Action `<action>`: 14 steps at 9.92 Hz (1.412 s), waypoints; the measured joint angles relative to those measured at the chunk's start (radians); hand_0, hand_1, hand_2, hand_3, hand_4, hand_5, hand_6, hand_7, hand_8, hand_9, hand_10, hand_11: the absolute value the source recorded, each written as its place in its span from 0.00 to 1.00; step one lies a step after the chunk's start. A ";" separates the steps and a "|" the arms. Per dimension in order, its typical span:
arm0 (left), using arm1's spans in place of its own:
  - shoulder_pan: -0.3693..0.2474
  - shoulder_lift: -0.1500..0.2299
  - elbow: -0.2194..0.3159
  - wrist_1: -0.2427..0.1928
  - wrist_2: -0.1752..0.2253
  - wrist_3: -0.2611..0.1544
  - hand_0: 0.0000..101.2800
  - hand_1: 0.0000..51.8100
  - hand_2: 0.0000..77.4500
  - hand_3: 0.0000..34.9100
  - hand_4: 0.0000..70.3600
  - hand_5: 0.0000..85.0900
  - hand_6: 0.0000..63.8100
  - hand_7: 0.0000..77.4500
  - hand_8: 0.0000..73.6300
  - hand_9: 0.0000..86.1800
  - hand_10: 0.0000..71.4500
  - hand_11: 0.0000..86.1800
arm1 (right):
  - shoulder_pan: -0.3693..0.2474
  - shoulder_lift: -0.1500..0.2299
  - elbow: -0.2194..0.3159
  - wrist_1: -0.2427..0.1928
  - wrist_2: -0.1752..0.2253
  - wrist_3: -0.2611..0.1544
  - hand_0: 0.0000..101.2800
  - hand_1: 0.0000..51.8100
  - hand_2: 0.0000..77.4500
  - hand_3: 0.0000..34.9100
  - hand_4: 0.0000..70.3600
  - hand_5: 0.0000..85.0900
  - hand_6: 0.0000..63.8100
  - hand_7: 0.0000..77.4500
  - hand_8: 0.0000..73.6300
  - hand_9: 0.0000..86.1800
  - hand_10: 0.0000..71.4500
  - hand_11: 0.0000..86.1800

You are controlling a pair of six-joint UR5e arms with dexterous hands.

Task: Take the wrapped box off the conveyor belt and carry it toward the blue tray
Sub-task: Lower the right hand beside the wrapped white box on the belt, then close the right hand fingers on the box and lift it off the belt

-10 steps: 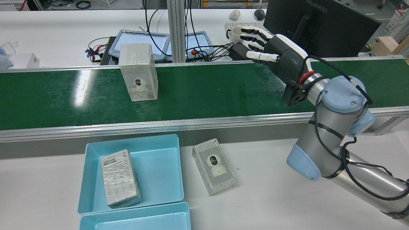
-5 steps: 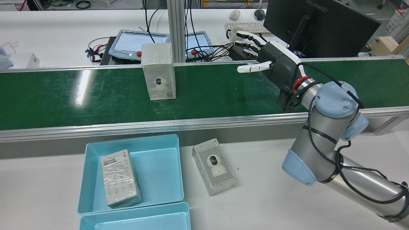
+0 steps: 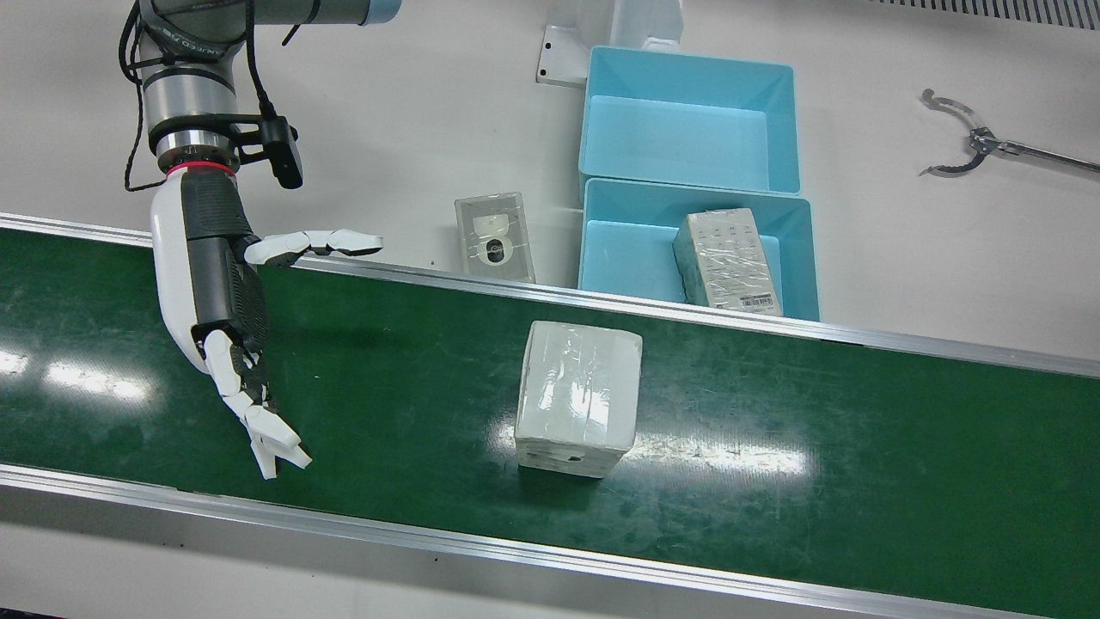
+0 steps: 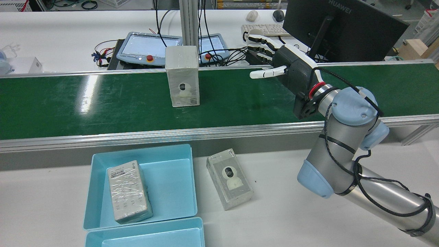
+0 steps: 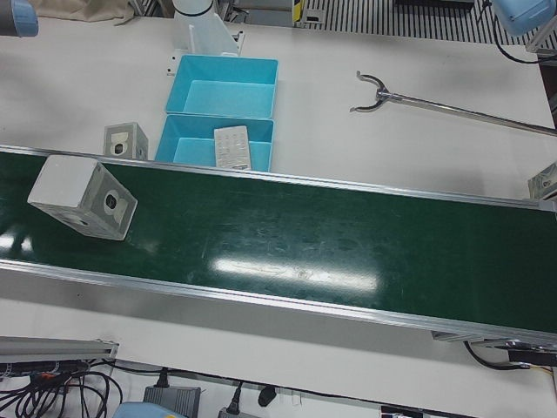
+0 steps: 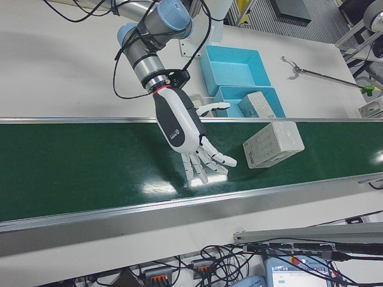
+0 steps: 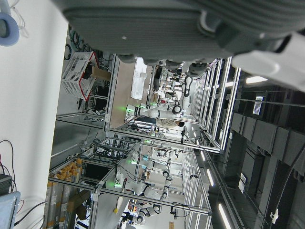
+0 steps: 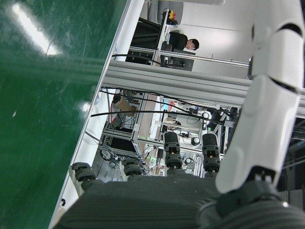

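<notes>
A wrapped white box [image 4: 182, 77] stands upright on the green conveyor belt [image 4: 85, 99], also seen as box [image 3: 577, 395], [image 5: 80, 198], [image 6: 274, 143]. My right hand [image 4: 288, 65] hovers over the belt's far side, open with fingers spread, apart from the box and to its right in the rear view; it shows too as hand [image 3: 223, 292], [image 6: 185, 128]. The blue tray [image 4: 171, 178], [image 3: 627, 258] sits on the near table and holds a wrapped grey box [image 4: 128, 192]. My left hand [image 7: 167, 24] shows only as a palm edge in its own camera.
A second blue tray [image 3: 687, 112] sits behind the first. Another wrapped box [image 4: 229, 178] lies on the table beside the tray. A grabber tool [image 3: 971, 142] lies on the table's far side. Teach pendants [image 4: 147, 44] and a monitor [image 4: 343, 27] stand beyond the belt.
The box has travelled right along the belt in the rear view, closer to my right hand. The right hand has shifted left and moved slightly lower over the belt.
</notes>
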 joint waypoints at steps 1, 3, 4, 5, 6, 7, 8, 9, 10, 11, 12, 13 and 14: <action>0.000 0.000 0.000 0.000 0.000 0.000 0.00 0.00 0.01 0.00 0.01 0.01 0.01 0.01 0.00 0.00 0.01 0.00 | -0.001 0.012 -0.010 0.000 0.001 0.000 0.42 0.22 0.18 0.86 0.05 0.23 0.00 0.23 0.02 0.08 0.04 0.06; 0.000 0.000 0.000 0.000 0.000 0.000 0.00 0.00 0.01 0.00 0.00 0.01 0.01 0.01 0.00 0.01 0.01 0.00 | -0.007 0.036 -0.037 0.003 0.002 -0.001 0.42 0.21 0.18 0.86 0.05 0.23 0.00 0.23 0.02 0.08 0.04 0.06; 0.000 0.000 0.000 0.000 0.000 0.000 0.00 0.00 0.01 0.00 0.00 0.01 0.01 0.01 0.00 0.01 0.01 0.00 | -0.011 0.045 -0.053 0.010 0.002 0.000 0.42 0.21 0.18 0.86 0.05 0.23 0.00 0.23 0.02 0.08 0.04 0.06; 0.000 0.000 0.000 0.000 0.000 0.000 0.00 0.00 0.01 0.00 0.00 0.01 0.01 0.01 0.01 0.01 0.01 0.00 | -0.015 0.052 -0.069 0.021 0.003 0.001 0.42 0.21 0.18 0.86 0.07 0.25 0.00 0.23 0.02 0.08 0.04 0.06; 0.000 0.000 0.000 0.000 0.000 0.000 0.00 0.00 0.01 0.00 0.00 0.01 0.01 0.01 0.01 0.01 0.01 0.00 | -0.018 0.056 -0.082 0.031 0.003 0.002 0.42 0.21 0.18 0.86 0.07 0.25 0.00 0.23 0.02 0.08 0.04 0.06; 0.000 0.000 0.000 0.000 0.000 0.000 0.00 0.00 0.01 0.00 0.01 0.01 0.00 0.01 0.01 0.00 0.01 0.00 | -0.021 0.060 -0.094 0.040 0.003 0.002 0.42 0.21 0.18 0.86 0.09 0.26 0.00 0.24 0.01 0.08 0.04 0.06; 0.000 0.000 0.000 0.000 0.000 0.000 0.00 0.00 0.01 0.00 0.01 0.01 0.01 0.01 0.01 0.00 0.01 0.00 | -0.022 0.066 -0.105 0.047 0.003 0.003 0.42 0.19 0.19 0.86 0.09 0.26 0.00 0.24 0.01 0.08 0.04 0.06; 0.000 0.000 0.000 0.000 0.000 0.000 0.00 0.00 0.01 0.00 0.00 0.01 0.00 0.01 0.00 0.01 0.01 0.00 | -0.025 0.072 -0.113 0.051 0.003 0.003 0.42 0.19 0.19 0.86 0.09 0.26 0.00 0.24 0.01 0.08 0.04 0.06; 0.000 0.000 0.000 0.000 0.000 0.000 0.00 0.00 0.01 0.00 0.00 0.01 0.00 0.01 0.00 0.01 0.01 0.00 | -0.027 0.078 -0.119 0.053 0.003 0.003 0.42 0.19 0.19 0.86 0.09 0.26 0.00 0.24 0.01 0.08 0.04 0.06; 0.000 0.000 0.000 0.000 0.000 0.000 0.00 0.00 0.01 0.00 0.01 0.01 0.00 0.01 0.00 0.00 0.01 0.00 | -0.029 0.083 -0.123 0.053 0.003 0.003 0.41 0.19 0.19 0.86 0.09 0.26 0.00 0.24 0.01 0.08 0.04 0.06; 0.000 0.000 0.000 0.000 0.000 0.000 0.00 0.00 0.01 0.00 0.01 0.01 0.00 0.01 0.00 0.00 0.01 0.00 | -0.032 0.086 -0.127 0.054 0.003 0.003 0.41 0.19 0.19 0.86 0.11 0.27 0.00 0.25 0.01 0.08 0.04 0.06; 0.000 0.000 0.000 0.000 0.000 0.000 0.00 0.00 0.01 0.00 0.01 0.01 0.01 0.01 0.01 0.00 0.01 0.00 | -0.034 0.089 -0.130 0.057 0.003 0.002 0.41 0.19 0.19 0.86 0.11 0.27 0.00 0.25 0.01 0.08 0.06 0.07; 0.000 0.000 0.000 0.000 0.000 0.000 0.00 0.00 0.01 0.00 0.01 0.01 0.01 0.01 0.01 0.00 0.01 0.00 | -0.037 0.091 -0.133 0.065 0.003 0.000 0.41 0.19 0.19 0.86 0.11 0.28 0.00 0.25 0.01 0.08 0.06 0.07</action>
